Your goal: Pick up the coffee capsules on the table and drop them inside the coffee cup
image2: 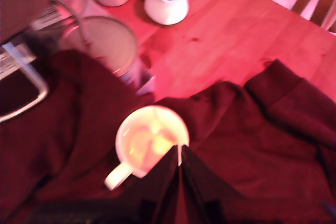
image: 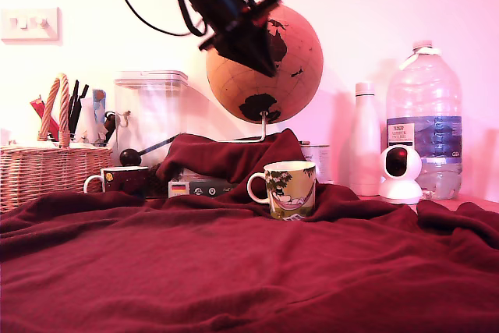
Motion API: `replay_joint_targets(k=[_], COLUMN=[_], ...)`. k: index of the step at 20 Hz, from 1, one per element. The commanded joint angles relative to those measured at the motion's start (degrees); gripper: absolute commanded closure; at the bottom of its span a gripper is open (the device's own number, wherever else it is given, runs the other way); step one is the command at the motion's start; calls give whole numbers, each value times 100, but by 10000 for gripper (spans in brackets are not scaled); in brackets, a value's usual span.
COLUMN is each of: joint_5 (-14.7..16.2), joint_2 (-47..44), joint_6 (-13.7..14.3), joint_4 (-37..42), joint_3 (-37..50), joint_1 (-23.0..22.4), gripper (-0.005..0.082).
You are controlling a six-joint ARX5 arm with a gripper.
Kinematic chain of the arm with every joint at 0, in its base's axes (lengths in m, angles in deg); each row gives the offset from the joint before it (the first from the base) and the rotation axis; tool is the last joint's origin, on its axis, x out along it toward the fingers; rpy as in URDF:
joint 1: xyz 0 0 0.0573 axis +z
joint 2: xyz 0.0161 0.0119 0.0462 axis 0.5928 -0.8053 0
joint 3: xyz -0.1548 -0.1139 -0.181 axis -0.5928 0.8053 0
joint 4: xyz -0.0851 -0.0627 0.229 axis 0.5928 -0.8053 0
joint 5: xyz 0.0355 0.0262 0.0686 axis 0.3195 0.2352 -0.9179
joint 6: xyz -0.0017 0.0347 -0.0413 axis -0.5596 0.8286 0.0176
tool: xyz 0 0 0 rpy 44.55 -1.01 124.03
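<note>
Hovering high above the coffee cup (image: 290,188), the end effector (image: 261,61) looks clenched; releasing from this height could bounce anything held onto the tabletop (image: 234,271).

Dark red, rumpled fleece over the counter (image: 234,271). Cream coffee cup (image: 289,189) with green-and-pink cartoon picture, pale handle, pale yellowish inside in the wrist view. Black end effector (image: 248,43). Cork-brown globe (image: 269,68) with black continents. Dark mug (image: 123,179) with white handle. Tan wicker basket (image: 47,173), pink-and-cream striped handle. White bottle (image: 364,139). Clear water jug (image: 424,122) with blue label. White camera (image: 401,173) with black lens face. Warm orange-pink bare wood (image2: 236,35) past the cloth's edge.
</note>
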Motion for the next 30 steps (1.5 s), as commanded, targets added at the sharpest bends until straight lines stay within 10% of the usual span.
replay_joint_targets(k=[1, 21, 30], joint_5=[-15, -15, -44], joint_2=[234, 1163, 1963], joint_6=[31, 96, 2], joint_4=[-52, -527, 997], joint_3=[7, 197, 2603], joint_1=[118, 739, 820], gripper=[789, 789, 789])
